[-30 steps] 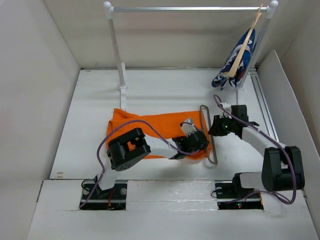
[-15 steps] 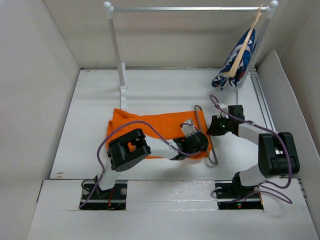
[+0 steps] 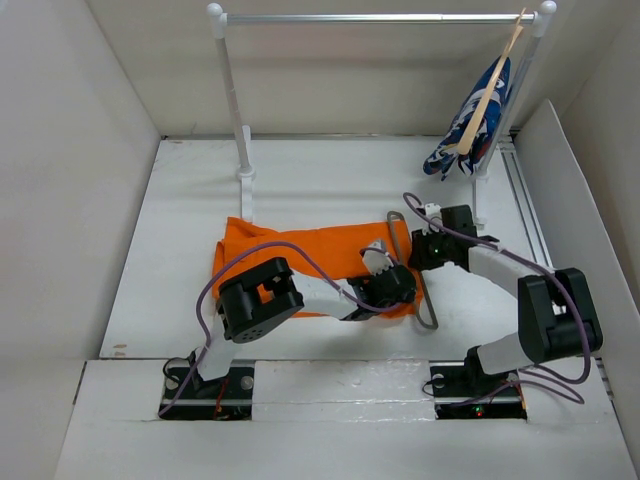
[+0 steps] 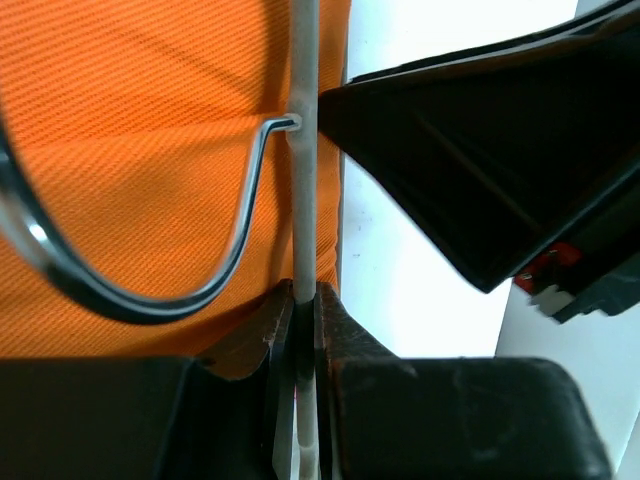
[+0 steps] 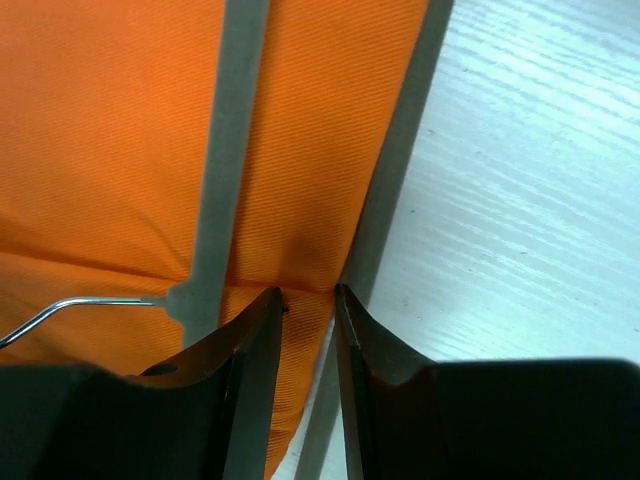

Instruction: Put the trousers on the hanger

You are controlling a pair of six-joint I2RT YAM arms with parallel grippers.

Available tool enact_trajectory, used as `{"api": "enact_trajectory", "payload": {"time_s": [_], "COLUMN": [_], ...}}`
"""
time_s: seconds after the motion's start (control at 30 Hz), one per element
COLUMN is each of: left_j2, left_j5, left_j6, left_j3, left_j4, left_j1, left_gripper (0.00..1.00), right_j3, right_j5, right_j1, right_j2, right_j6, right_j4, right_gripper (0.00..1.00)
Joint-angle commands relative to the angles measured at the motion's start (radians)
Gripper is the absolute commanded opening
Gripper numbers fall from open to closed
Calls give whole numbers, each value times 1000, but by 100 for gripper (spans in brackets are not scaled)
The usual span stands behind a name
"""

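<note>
At the left gripper, fingers pressed shut on the straight grey wire of the hanger, no gap showing on either side of it. In that wrist view, the hanger's curved hook lying over the orange trousers, bare white table just right of the cloth edge, the dark body of the other arm close beyond. From the top view, left gripper low over the near right corner of the trousers, arm folded, elbow block raised near its base, forearm reaching right across the cloth. At the right gripper, fingers part open, with cloth edge, grey band and a little table showing between them, at the right edge of the trousers, fabric puckered just ahead of the tips. To the left of those tips, one grey bar of the hanger flat on the cloth; along the cloth edge a second grey band, wire or shadow hard to tell, beside the table. From above, right gripper pointing left at that same edge, just beyond the left gripper, forearm stretched from an elbow out to the right. Trousers spread flat in the middle of the table; hanger lying along their right edge, partly over the cloth.
</note>
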Motion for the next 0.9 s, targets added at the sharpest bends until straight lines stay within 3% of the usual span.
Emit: {"api": "enact_trajectory", "payload": {"time_s": [0.0,0.2,0.3,0.37,0.43,0.5,0.53,0.7,0.87], "left_j2": [23,14,8,4,-2,-6,-8,-17,-26], "left_j5": [29,26,26,26,20,19,16,2,-11], "left_j6": [17,23,19,19,16,14,17,34,54], "left_j3": [17,8,-9,-11,-23,-29,-28,-22,-29], "left_j4": [-46,-54,-54,-55,-52,-54,-55,-89,-139], "left_j1": [-9,-9,-9,-9,-9,-9,-9,-9,-9], "left_gripper": [0,0,0,0,0,0,0,0,0], "right_j3": [17,-40,-63,-63,-81,-83,-81,-81,20], "right_j5": [29,-7,-8,7,12,7,0,-68,-69], "right_j1": [22,22,31,31,31,21,7,-56,-157], "right_j2": [16,68,73,53,28,22,25,-12,-177], "right_j6": [4,51,83,79,67,65,65,28,-11], "right_j4": [-2,68,85,66,64,55,55,70,-57], "right_gripper": [34,34,43,43,29,5,0,0,0]}}
